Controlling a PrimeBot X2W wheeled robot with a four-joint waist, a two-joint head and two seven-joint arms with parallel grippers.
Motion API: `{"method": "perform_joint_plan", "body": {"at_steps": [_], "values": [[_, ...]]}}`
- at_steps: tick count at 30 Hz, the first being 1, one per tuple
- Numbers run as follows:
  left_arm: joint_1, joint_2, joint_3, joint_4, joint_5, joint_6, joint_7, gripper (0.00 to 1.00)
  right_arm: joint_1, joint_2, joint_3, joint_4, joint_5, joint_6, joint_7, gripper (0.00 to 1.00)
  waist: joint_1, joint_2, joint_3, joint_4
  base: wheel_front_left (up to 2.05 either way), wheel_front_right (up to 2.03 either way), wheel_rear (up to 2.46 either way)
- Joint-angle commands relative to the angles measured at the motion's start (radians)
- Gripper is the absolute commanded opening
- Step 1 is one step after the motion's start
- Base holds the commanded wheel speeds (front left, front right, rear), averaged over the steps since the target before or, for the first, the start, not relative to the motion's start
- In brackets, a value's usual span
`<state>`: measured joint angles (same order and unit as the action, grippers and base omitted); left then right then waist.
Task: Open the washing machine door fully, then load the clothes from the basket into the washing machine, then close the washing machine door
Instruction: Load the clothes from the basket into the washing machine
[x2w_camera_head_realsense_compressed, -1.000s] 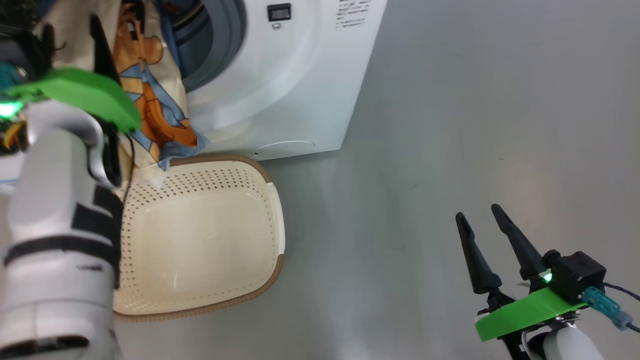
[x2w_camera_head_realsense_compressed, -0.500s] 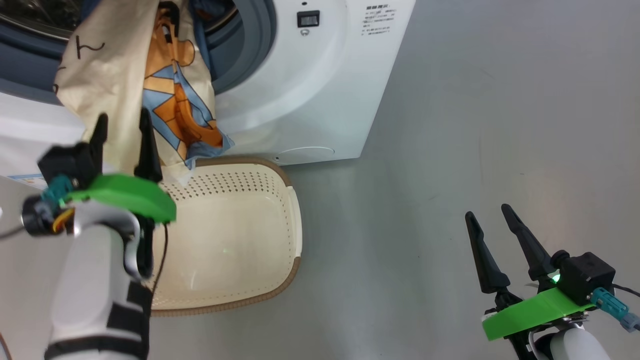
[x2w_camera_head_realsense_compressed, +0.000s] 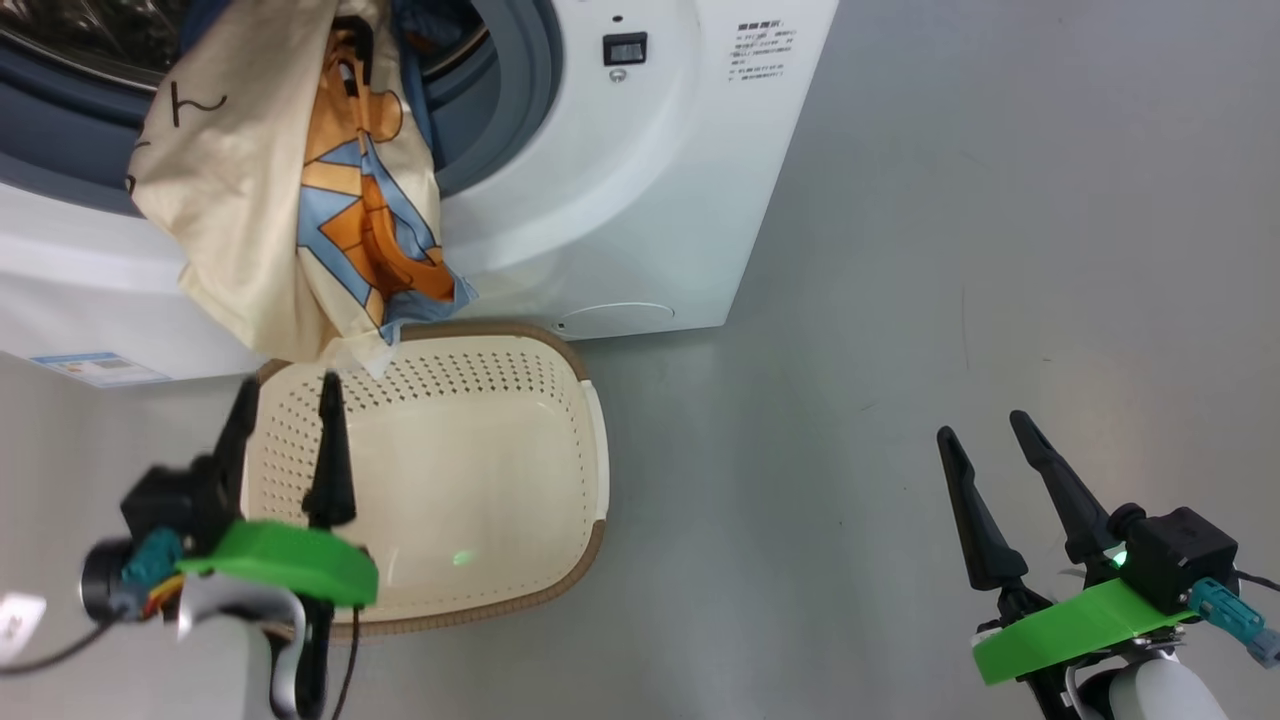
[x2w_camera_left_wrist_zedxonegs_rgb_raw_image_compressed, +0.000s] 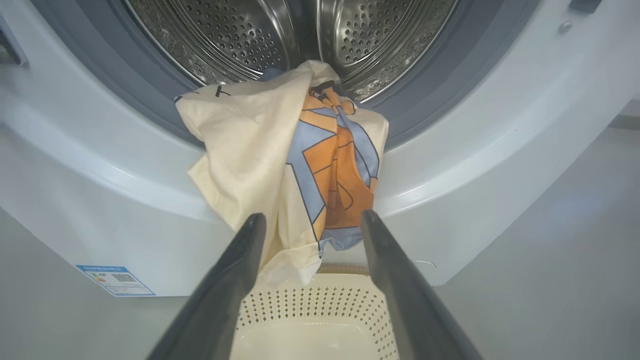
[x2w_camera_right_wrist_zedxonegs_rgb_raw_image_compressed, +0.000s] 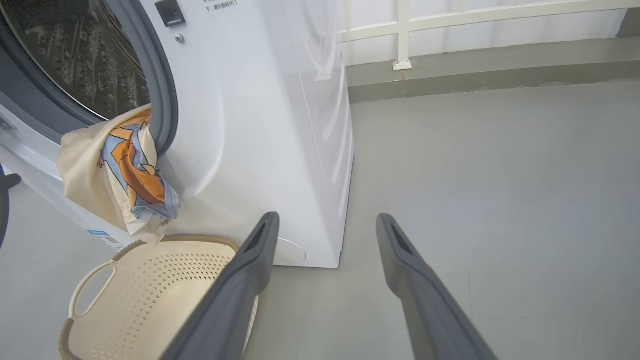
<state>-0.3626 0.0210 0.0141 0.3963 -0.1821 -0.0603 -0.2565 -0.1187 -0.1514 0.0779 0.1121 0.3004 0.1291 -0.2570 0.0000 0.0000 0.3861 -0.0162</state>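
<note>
1. The washing machine (x2w_camera_head_realsense_compressed: 600, 200) stood with its round mouth uncovered and the steel drum (x2w_camera_left_wrist_zedxonegs_rgb_raw_image_compressed: 300, 35) open to view, so I judged the door-opening step done.
2. The basket (x2w_camera_head_realsense_compressed: 450, 480) sat on the floor just in front of the machine, its smooth bottom bare, so I took the lifting-out to be finished.
3. Loading was not complete. The clothes (x2w_camera_head_realsense_compressed: 290, 200) lay bunched over the lower lip of the opening, partly inside the drum and partly hanging down the white front.
4. Left to do, by my reckoning: push that bundle past the grey gasket (x2w_camera_left_wrist_zedxonegs_rgb_raw_image_compressed: 150, 100), then shut the door.
5. The bundle looked soft and limp. It was a cream cloth folded over a panel printed in orange and light blue, and its lowest corner reached the basket's back rim.
6. The left gripper (x2w_camera_head_realsense_compressed: 288, 384) hovered over the basket's left side with its fingers apart and nothing between them, pointing at the hanging cloth.
7. The right gripper (x2w_camera_head_realsense_compressed: 980, 424) hung well apart over bare floor, with its fingers spread and empty.
</note>
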Motion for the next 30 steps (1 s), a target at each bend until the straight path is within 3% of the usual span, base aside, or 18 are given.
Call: {"method": "perform_joint_plan", "body": {"at_steps": [1,19,30], "values": [[0.046,0.03,0.03,-0.047,-0.005,0.006,-0.005,1.0,0.025,-0.006,0.019,-0.026,-0.009,0.002,-0.005,1.0,0.0,0.0,-0.003,0.0,0.0,0.0,0.0],[0.307,0.029,0.005,-0.264,-0.073,0.056,-0.005,1.0,0.046,-0.018,0.011,-0.034,-0.014,0.002,-0.005,1.0,0.0,0.0,-0.012,-0.002,0.0,0.0,0.0],[0.349,0.029,-0.01,-0.335,-0.086,0.089,-0.005,1.0,0.05,-0.019,0.002,-0.039,-0.016,0.002,-0.005,1.0,0.0,0.0,-0.001,0.003,0.0,0.0,0.0]]}}
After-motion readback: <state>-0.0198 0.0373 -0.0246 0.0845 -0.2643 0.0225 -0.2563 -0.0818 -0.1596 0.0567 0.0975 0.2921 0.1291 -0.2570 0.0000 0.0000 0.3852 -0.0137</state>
